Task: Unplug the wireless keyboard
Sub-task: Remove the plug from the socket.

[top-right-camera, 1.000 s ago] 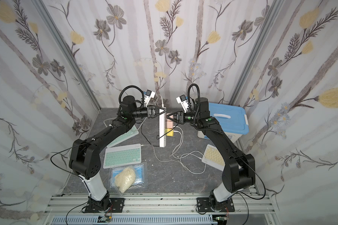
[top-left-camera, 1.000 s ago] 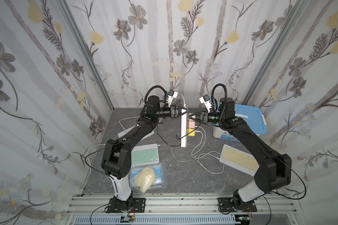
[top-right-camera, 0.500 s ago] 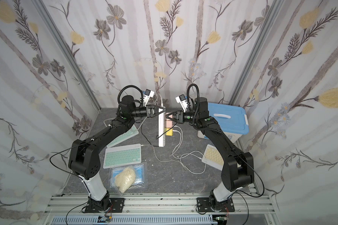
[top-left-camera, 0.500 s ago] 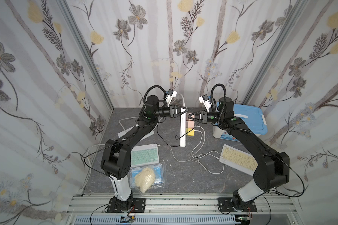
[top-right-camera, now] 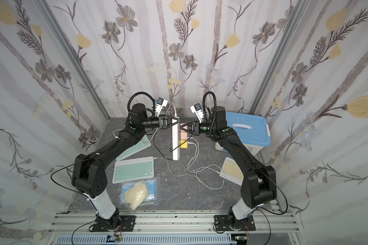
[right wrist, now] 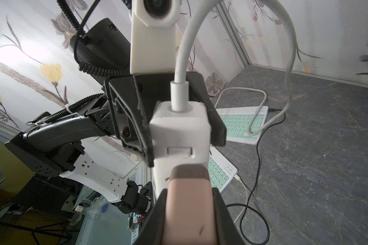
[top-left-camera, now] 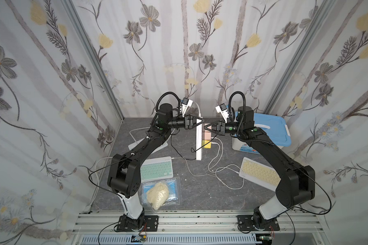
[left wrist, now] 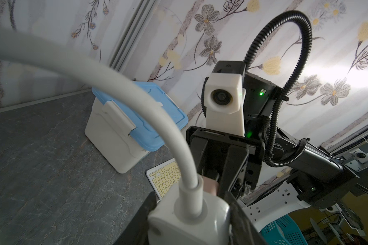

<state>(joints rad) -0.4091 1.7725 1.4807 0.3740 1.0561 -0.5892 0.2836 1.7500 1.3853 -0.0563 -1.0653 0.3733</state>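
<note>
Sideways, pink adapter (right wrist: 188,212) juts from power strip (top-left-camera: 199,146), strip lengthwise front-to-back

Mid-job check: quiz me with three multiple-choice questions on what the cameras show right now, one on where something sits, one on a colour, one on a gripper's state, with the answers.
1. Where does the blue-lidded box stand?
A. At the back right of the table
B. At the front edge, between the arm bases
C. On the floor, off the table

2. What colour is the adapter between the fingers of the right gripper?
A. Yellow
B. Pink
C. Blue

3. What is the left gripper doing?
A. Hanging open
B. Closed with nothing in it
C. Closed on the cord end of the power strip

Answers:
1 A: both top views show it by the back wall on the right.
2 B: the right wrist view shows a pink body between the fingers.
3 C: both wrist views show its fingers on either side of the strip's end.
</note>
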